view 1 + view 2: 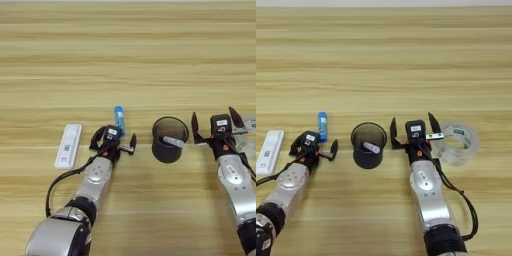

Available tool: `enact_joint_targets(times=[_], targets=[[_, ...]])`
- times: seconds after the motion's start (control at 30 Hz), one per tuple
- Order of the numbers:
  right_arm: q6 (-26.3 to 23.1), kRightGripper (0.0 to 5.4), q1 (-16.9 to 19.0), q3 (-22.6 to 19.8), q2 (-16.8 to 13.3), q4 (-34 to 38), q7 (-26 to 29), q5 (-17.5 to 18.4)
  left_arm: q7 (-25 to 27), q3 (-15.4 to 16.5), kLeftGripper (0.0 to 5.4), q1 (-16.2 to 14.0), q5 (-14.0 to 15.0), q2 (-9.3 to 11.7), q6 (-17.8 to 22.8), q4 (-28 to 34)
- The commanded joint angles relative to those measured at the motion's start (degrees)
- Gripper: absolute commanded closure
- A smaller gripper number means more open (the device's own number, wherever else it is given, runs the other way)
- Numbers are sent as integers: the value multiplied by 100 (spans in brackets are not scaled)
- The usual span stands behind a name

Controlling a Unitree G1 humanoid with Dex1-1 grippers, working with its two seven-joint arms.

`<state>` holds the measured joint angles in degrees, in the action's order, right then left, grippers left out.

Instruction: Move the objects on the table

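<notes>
On the desk [150, 60]: blue tube [119, 119] and white cassette [68, 145] lie lengthwise, pointing away (cap far).
Left tool [113, 141] and right tool [412, 129] spread wide, empty.

Both grippers' jaws gape beside the black cup [369, 145], holding nothing.
</notes>
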<state>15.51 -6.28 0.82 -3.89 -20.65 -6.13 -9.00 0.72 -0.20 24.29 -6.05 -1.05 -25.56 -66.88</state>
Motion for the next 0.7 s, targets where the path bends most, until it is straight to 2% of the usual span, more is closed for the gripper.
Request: enact_joint_targets(times=[0.03,0.7], targets=[[-45,0,27,8,17,34,-32,-8,-21,67,1,103,55,12,70,-189],[-55,0,59,10,20,79,-30,-14,-68,206,1,203,41,28,120,-442]])
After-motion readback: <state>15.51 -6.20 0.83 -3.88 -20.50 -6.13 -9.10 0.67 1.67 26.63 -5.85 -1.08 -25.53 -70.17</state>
